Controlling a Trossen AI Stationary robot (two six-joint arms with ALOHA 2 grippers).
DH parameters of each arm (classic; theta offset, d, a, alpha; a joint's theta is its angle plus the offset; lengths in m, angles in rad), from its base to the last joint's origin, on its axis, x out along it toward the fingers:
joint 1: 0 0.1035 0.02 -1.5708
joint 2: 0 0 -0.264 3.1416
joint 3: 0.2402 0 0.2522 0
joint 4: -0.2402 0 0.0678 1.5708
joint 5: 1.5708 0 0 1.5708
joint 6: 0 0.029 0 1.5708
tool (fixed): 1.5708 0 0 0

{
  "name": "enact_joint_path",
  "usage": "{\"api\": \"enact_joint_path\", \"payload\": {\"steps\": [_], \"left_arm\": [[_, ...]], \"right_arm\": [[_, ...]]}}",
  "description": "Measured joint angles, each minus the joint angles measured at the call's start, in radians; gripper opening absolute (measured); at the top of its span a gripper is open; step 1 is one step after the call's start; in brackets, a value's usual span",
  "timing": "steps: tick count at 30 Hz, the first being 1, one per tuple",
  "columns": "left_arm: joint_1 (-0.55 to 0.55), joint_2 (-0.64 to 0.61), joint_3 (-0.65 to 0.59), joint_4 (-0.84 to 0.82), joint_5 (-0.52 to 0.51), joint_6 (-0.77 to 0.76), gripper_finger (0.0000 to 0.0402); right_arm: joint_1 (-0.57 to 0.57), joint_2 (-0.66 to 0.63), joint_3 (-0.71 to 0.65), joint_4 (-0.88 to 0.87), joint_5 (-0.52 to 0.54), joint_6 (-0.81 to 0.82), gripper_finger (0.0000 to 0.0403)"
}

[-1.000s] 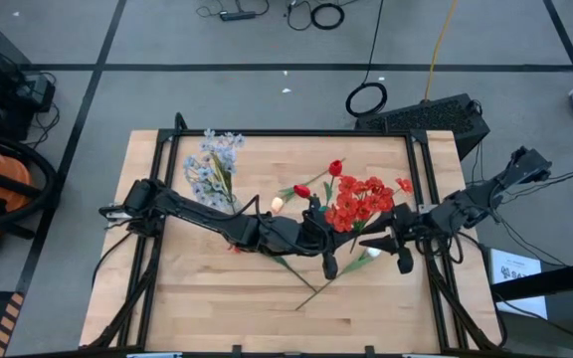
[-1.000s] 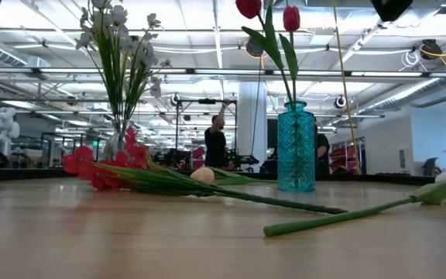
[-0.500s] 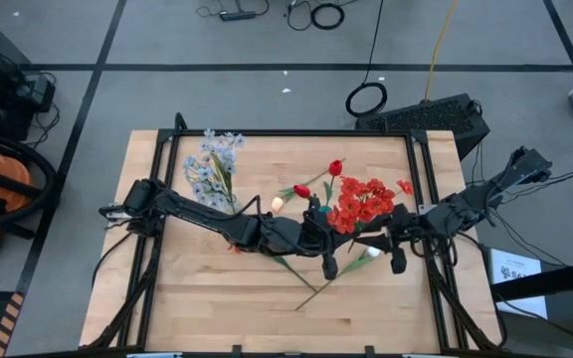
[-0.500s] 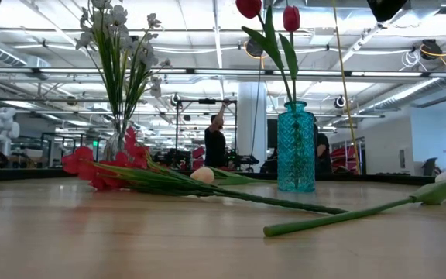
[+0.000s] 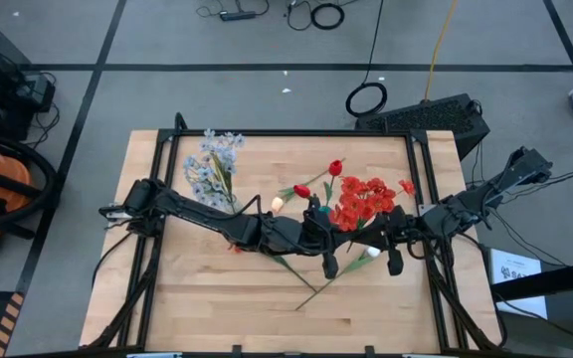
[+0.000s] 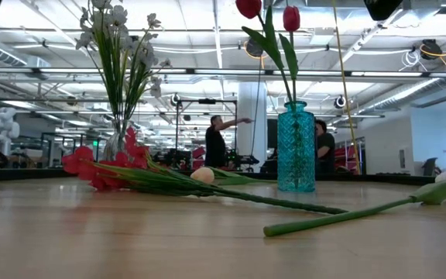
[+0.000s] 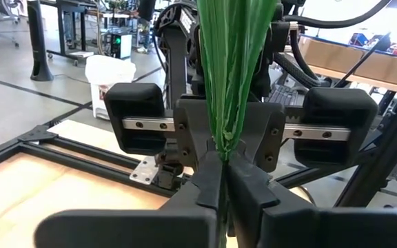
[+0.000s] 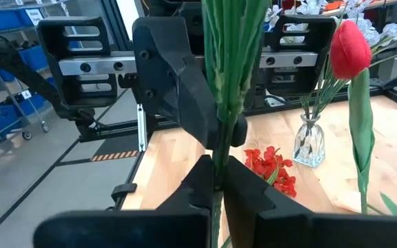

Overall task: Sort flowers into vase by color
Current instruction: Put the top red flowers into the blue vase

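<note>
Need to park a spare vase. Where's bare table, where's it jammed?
Free: the table's near strip below both arms, and the far right corner beyond the red cluster. Crowded: mid-table, where left gripper and right gripper meet over loose stems, plus the blue-white spray far left.

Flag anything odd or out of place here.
Both grippers are shut on the same green stem bundle: left gripper, right gripper, face to face. Unsorted, flat on the table: a red spray, a cream bud, a long white-bud stem.
</note>
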Motion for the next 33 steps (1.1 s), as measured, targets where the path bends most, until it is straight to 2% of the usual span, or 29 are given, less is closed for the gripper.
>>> {"api": "enact_joint_path", "payload": {"steps": [13,21,26,30,33], "left_arm": [[0.0,-0.001,0.0,-0.023,0.031,-0.05,0.0109],[-0.007,-0.082,0.0,-0.1,0.046,-0.076,0.0113],[-0.005,-0.176,-0.005,-0.235,0.125,-0.034,0.0114],[0.004,-0.266,-0.091,-0.267,0.126,0.003,0.0114],[0.019,-0.344,-0.206,-0.227,0.125,0.001,0.0109]], "right_arm": [[0.0,-0.014,0.0,-0.008,0.013,0.0,0.0004],[0.0,-0.076,0.0,-0.032,0.095,-0.025,0.0004],[0.0,-0.069,-0.002,-0.091,0.173,0.026,0.0004],[0.0,-0.045,-0.002,-0.077,0.187,0.043,0.0004],[0.0,-0.024,-0.002,-0.062,0.208,0.054,0.0004]]}}
